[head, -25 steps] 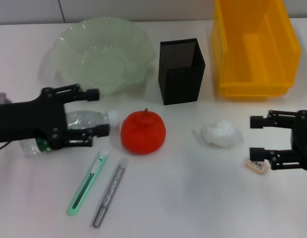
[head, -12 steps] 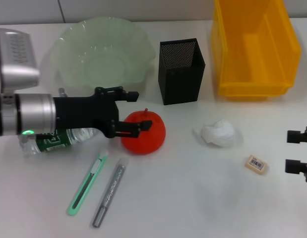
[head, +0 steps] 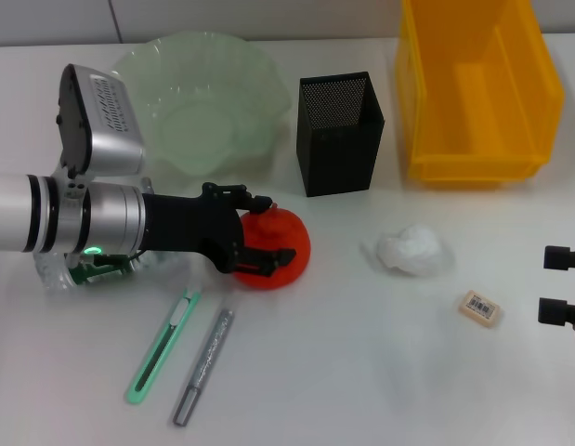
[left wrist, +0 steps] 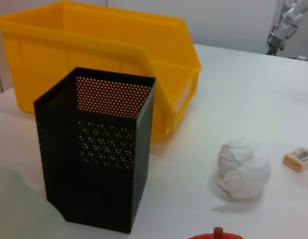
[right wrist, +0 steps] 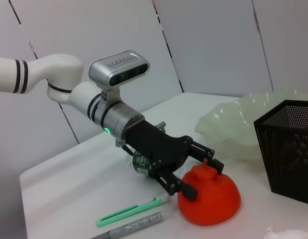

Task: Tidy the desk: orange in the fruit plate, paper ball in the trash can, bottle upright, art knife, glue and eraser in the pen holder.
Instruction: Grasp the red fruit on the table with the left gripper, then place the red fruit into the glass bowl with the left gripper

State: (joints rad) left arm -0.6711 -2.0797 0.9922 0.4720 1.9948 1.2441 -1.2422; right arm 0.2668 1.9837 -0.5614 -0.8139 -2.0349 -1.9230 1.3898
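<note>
The orange lies mid-table, and my left gripper is open with one finger on each side of it; the right wrist view shows the same straddle, gripper over orange. The bottle lies on its side under my left arm. The green art knife and grey glue stick lie in front. The paper ball and eraser sit to the right. My right gripper is open at the right edge.
The pale green fruit plate stands at the back left, the black mesh pen holder at the back centre, and the yellow trash can at the back right. The left wrist view shows the pen holder and paper ball.
My left arm has swung right from the bottle to the orange and now straddles it. My right gripper has drawn back from beside the eraser to the right edge.
</note>
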